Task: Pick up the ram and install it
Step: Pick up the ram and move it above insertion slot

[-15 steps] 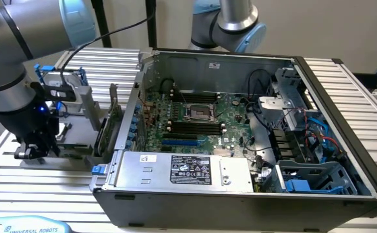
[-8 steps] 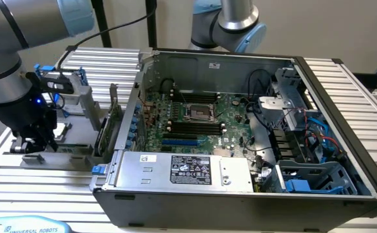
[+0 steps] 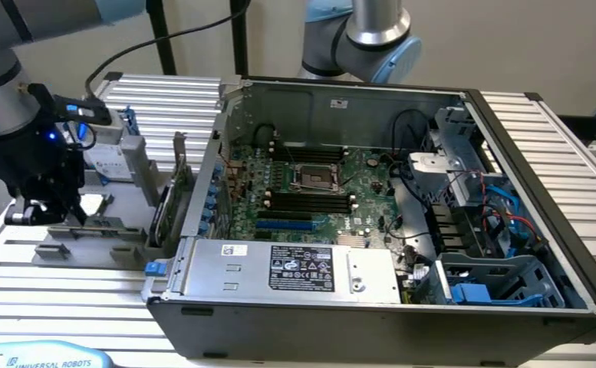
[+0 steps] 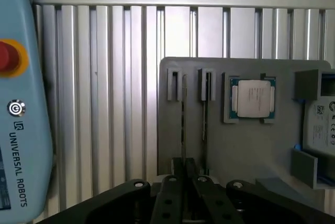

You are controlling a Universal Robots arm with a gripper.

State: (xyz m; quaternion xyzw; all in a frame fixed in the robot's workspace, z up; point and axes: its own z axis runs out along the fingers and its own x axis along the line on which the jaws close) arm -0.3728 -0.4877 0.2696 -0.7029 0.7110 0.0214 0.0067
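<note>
**The ram** (image 4: 183, 119) hangs from the closed fingers just above a slotted grey holder (image 4: 246, 150). It is seen edge-on as a thin dark strip, so its chips and green face are hidden. Its long axis runs parallel to the slats of the tabletop (image 4: 104, 103) and in line with the end effector (image 4: 186, 167), directly below the arm's single tool.

**End effector.** The fingers are drawn narrow and appear closed on the ram's upper edge. The stick is already lifted out of its holder.

**Neighbours.** A second stick (image 4: 205, 122) stands just beside the first and parallel to it. Beyond it, a square silver processor (image 4: 253, 98) lies flat in its own recess.

**Setting.** In the exterior view the end effector (image 3: 44, 213) sits low over the holder, at nine o'clock from the open computer case (image 3: 380, 326). The black memory slots (image 3: 303, 201) on the motherboard (image 3: 364, 172) lie well apart from it, towards three o'clock.
</note>
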